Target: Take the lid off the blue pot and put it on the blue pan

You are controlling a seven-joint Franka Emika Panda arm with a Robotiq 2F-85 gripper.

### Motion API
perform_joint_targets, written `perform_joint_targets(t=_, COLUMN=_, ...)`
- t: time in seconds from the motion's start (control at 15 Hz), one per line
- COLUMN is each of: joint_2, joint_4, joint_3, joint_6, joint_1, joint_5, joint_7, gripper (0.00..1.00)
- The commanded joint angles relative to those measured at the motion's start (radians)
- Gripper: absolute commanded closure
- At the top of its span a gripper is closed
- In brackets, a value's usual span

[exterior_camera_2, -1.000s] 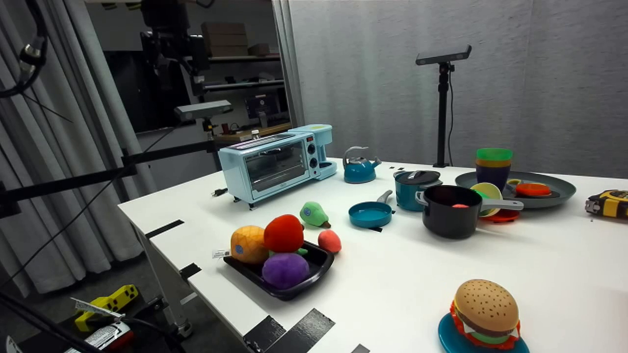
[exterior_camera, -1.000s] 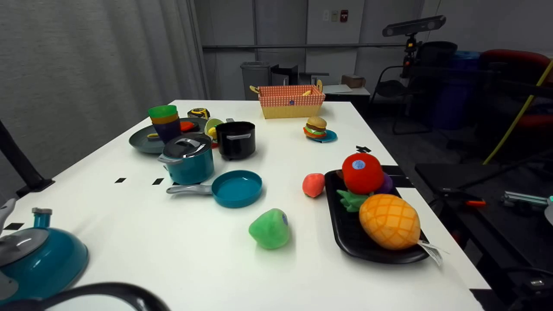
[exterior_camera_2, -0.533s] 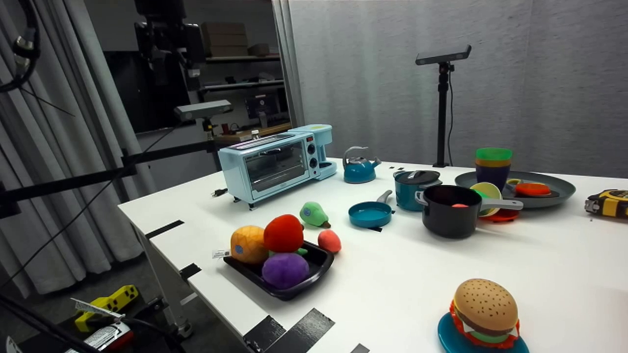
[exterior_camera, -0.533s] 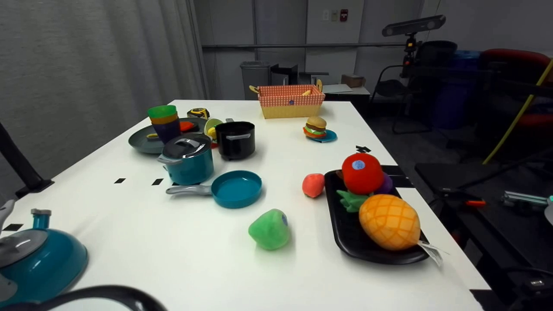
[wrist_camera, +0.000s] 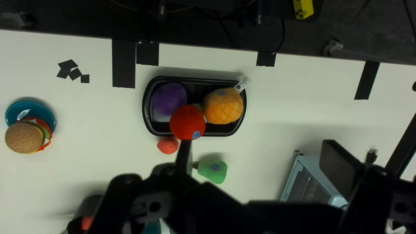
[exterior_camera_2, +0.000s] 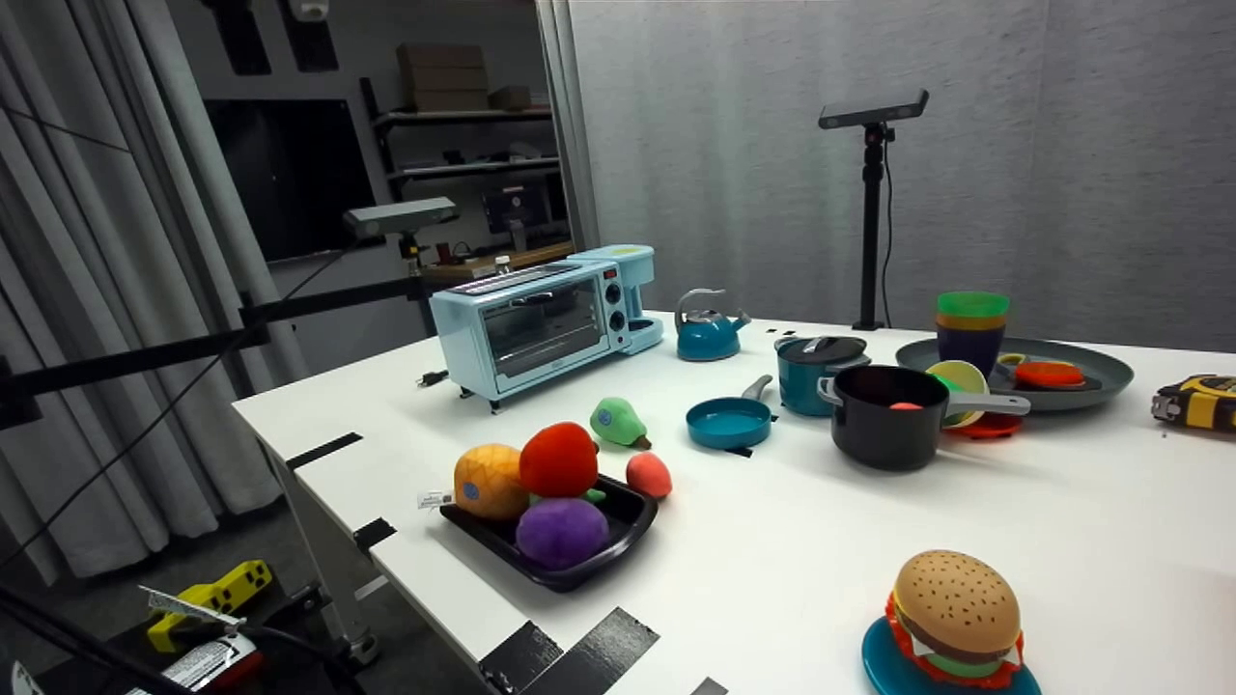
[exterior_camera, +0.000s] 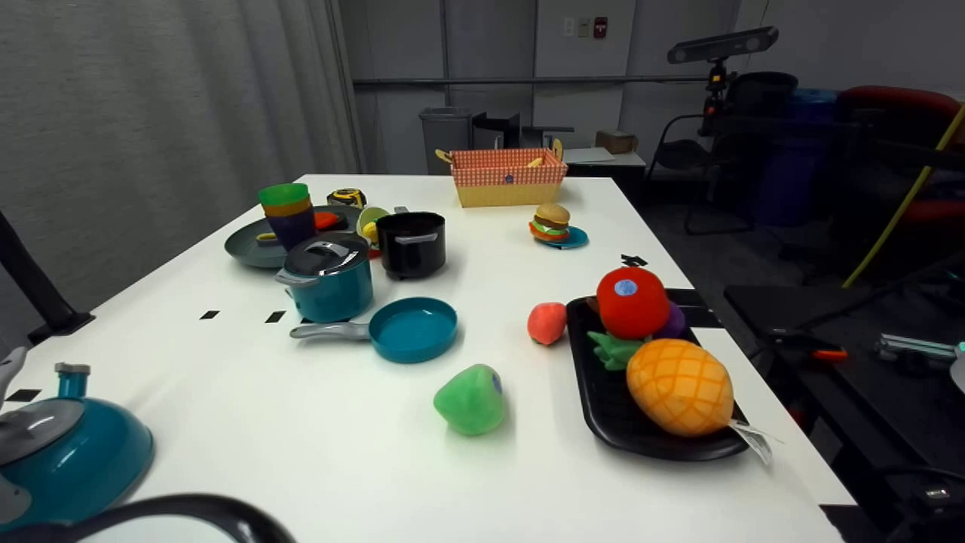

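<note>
- White desk (exterior_camera: pixel 294 430) lay below the fingers (wrist_camera: pixel 337 165), which stood wide apart, holding nothing.
- Beyond, the blue pan (exterior_camera: pixel 414 329) sat just beside the blue pot (exterior_camera: pixel 339 294).
- Atop that pot lay the lid (exterior_camera: pixel 327 256); lifting it well likely called for a centred pinch on its raised handle (exterior_camera: pixel 330 250), then a straight rise.

Hard, glossy teal-blue cylindrical pot (exterior_camera: pixel 335 292) under a shiny dark round lid (exterior_camera: pixel 327 255). Beside the pot, a smooth teal-blue shallow round pan (exterior_camera: pixel 413 329). Farther from the pot, a matt green pear-shaped plush-cloth toy (exterior_camera: pixel 470 400) and smooth black rectangular tray (exterior_camera: pixel 605 400).
</note>
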Motion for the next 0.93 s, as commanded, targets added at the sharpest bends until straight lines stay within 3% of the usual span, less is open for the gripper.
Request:
perform_joint_targets(t=0.0, joint_2=-0.001, joint_4=0.003, joint_3=0.003, joint_6=-0.003, joint_1=-0.001, joint_5=0.000, joint_7=-0.001, gripper=0.00)
perform_joint_targets(t=0.73, joint_2=-0.004, joint_4=-0.014, joint_3=0.017, joint_6=0.032, joint_1=-0.009, joint_5=-0.007, joint_7=0.015, gripper=0.00)
perform_joint_targets(t=0.87, joint_2=0.082, joint_4=-0.066, joint_3=0.007, joint_6=0.212, joint_1=-0.001, joint_5=-0.015, joint_7=0.000, gripper=0.00)
